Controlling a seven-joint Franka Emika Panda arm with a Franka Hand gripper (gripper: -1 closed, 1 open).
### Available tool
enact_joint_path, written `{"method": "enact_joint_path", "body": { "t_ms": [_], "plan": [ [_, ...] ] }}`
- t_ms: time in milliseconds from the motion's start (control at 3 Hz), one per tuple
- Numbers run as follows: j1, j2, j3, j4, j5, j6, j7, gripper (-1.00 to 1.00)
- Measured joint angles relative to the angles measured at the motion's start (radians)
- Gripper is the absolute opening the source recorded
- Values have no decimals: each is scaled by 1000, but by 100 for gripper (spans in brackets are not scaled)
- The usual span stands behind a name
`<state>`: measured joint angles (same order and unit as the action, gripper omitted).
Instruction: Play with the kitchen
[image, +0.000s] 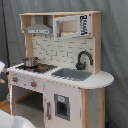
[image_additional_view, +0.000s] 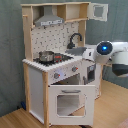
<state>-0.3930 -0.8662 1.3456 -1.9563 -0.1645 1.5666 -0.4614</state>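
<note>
One toy kitchen (image: 60, 75) of white panels and pale wood fills the centre of both exterior views, standing on a wooden floor (image_additional_view: 20, 119) before a grey curtain backdrop (image: 114, 45). Its back wall carries a brick-pattern tile print. One grey hood (image: 38, 29) sits at 11 o'clock in the first exterior view, and one microwave (image: 73, 26) with a windowed door lies at 1 o'clock of the centre. In the second exterior view the oven door (image_additional_view: 71, 101), a white frame around a clear pane, hangs open at 6 o'clock. One rectangular grey sink (image: 73, 74) is set in the rounded countertop, with one curved black faucet (image: 83, 59) rising just behind it. One small shiny metal pot (image: 30, 62) stands on the dark stovetop (image: 35, 67). Two round knobs (image_additional_view: 56, 76) show on the front panel.

One robot arm (image_additional_view: 111, 54), smooth white with a glowing blue ring, enters from 3 o'clock in the second exterior view and partly covers the kitchen's sink end. Its gripper's fingers are not discernible, so spread or closed cannot be told.
</note>
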Motion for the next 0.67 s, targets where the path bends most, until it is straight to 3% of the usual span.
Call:
{"method": "enact_joint_path", "body": {
  "t_ms": [333,667],
  "plan": [
    [1,80,-32,-56,20,9,-35,100],
    [0,140,-55,-121,42,62,-73,100]
  ]
}}
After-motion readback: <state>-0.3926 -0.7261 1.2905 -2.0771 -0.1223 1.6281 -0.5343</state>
